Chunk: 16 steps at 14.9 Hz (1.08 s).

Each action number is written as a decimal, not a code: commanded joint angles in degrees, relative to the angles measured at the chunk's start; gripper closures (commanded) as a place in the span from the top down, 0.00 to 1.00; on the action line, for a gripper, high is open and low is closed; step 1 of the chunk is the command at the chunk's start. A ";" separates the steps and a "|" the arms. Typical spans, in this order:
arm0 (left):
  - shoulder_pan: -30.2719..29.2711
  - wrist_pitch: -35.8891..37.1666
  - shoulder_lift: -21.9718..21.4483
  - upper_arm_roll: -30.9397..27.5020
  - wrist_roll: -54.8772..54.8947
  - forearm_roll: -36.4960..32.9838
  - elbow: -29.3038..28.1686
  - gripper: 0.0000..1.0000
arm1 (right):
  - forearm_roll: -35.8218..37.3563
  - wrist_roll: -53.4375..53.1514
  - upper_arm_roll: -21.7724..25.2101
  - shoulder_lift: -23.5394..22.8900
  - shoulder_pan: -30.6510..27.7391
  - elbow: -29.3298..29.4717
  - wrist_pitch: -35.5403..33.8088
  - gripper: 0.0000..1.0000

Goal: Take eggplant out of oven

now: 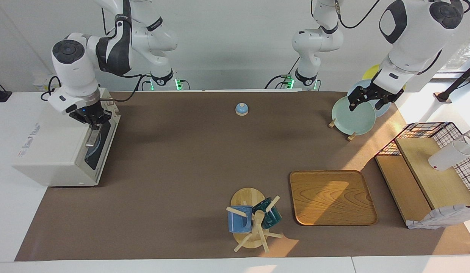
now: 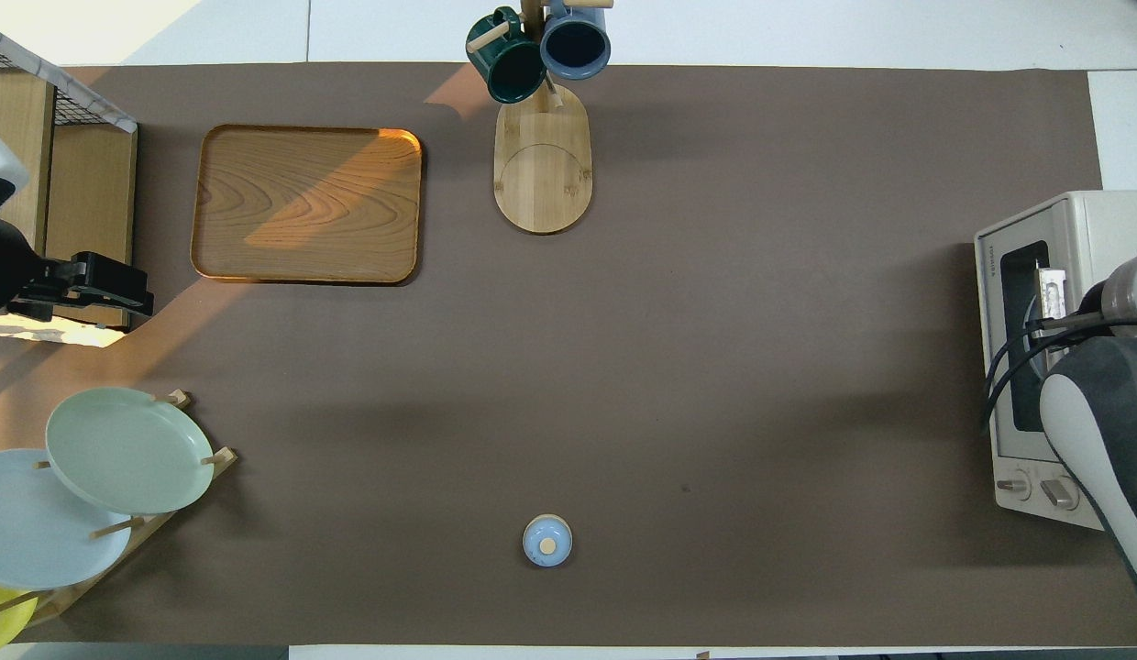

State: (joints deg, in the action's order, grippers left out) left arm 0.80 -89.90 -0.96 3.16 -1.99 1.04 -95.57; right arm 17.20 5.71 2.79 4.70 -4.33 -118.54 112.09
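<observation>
The mug rack (image 1: 250, 223), carrying a blue mug and a dark green one, is standing nearest the facing camera, with a wooden tray (image 1: 332, 197) beside it. At the right arm's end of the table the oven (image 1: 64, 151) is sitting with its door closed, and the right gripper (image 1: 91, 134) is pressing down at the metal bar handle (image 2: 1052, 291), fingertips shut, apparently clamped on it. The eggplant is not showing anywhere; presumably it is lying inside, hidden by the dark glass. The left gripper (image 1: 367, 99) is waiting, jaws wide and empty, over the plate rack.

A pull off the hinge's arc could be dragging the light oven across the mat, or the fingers could be slipping off the bar. "TOSHIBA" is readable on the oven's front; the lettering on its top is too small to tell.
</observation>
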 commanded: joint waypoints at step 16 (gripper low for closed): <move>-0.45 0.16 -0.62 0.36 0.50 -0.68 0.03 0.00 | -7.27 -4.48 -0.59 -9.80 5.21 -9.51 23.52 0.00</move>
State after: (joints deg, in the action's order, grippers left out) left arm 0.79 -89.93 -0.96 3.19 -2.00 1.04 -95.57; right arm 8.09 0.14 0.45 -2.75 3.01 -128.06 131.18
